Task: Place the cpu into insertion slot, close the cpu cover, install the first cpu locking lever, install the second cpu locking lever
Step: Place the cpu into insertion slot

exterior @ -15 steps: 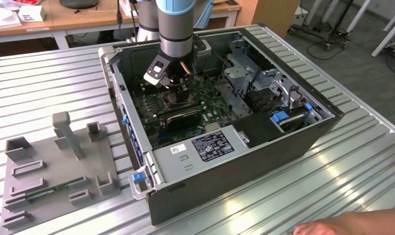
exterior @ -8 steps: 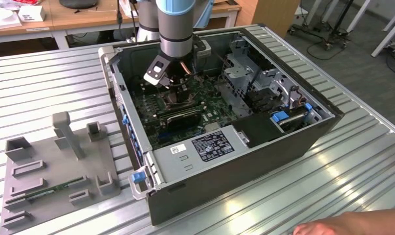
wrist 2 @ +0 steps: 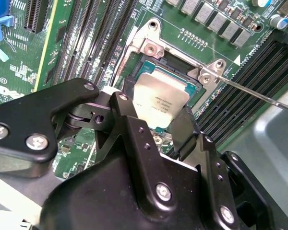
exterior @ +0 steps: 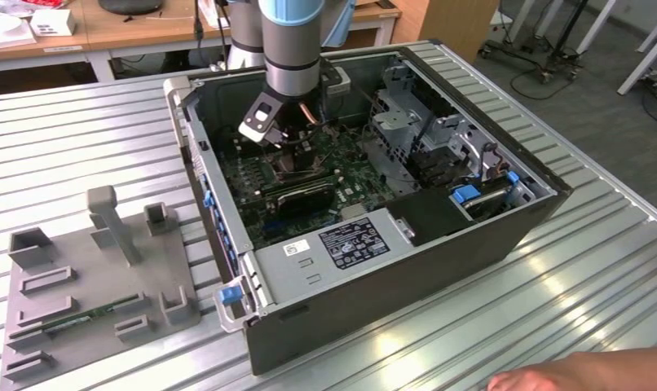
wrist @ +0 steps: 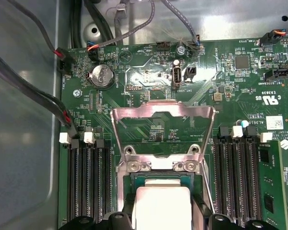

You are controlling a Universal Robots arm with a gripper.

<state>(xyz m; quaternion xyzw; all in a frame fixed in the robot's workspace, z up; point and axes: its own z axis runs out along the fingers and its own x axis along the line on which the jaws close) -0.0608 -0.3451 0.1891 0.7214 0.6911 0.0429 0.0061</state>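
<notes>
The cpu, a flat silver-tan square, lies in the insertion slot on the green board; it also appears in the first wrist view. My gripper reaches down into the open computer case. Its black fingers press against two opposite edges of the cpu, shut on it. The cpu cover, a silvery frame with a cut-out centre, stands swung open on its hinge beyond the slot. A thin metal locking lever sticks out from the slot's corner, unlatched.
Long black memory slots flank the socket on both sides. The case walls, a drive cage and cables surround the board. A grey fixture lies on the table at the exterior view's left. A person's hand rests at the table's near edge.
</notes>
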